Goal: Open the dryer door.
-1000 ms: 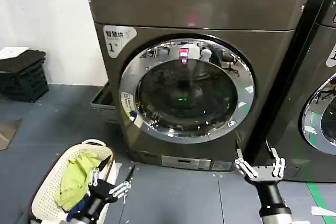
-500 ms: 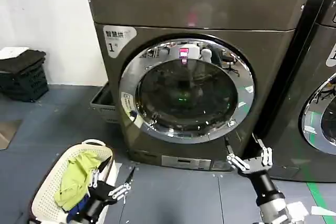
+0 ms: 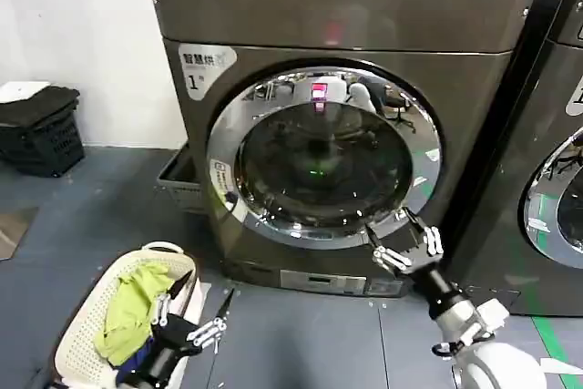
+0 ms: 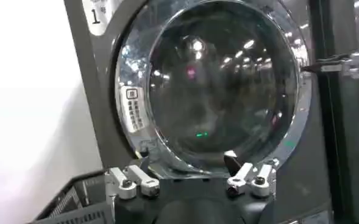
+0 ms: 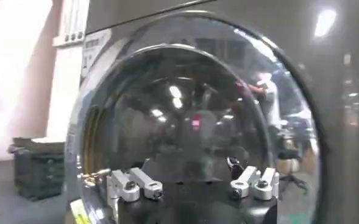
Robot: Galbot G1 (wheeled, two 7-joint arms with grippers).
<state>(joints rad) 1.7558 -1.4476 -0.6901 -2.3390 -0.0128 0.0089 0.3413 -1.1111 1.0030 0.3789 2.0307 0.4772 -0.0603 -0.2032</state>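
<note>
Low on the right, the right gripper (image 3: 401, 241), fingers apart, reached the shut chrome-rimmed, dark-glass dryer door (image 3: 323, 154); the left gripper (image 3: 189, 316) hung open near-left.

Bare floor (image 3: 301, 325) in front of the dryer door (image 3: 323, 157) leaves room to approach, hemmed by the laundry basket (image 3: 86, 316) near left, the neighbouring machine (image 3: 547, 179) right, and a black crate (image 3: 41, 134) far left.

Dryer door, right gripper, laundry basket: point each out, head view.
dryer door (image 3: 273, 97): head view, on the upper-left chrome rim.
right gripper (image 3: 402, 241): head view, midway between its open fingertips, at the door's lower right.
laundry basket (image 3: 80, 319): head view, on its white left rim.
</note>
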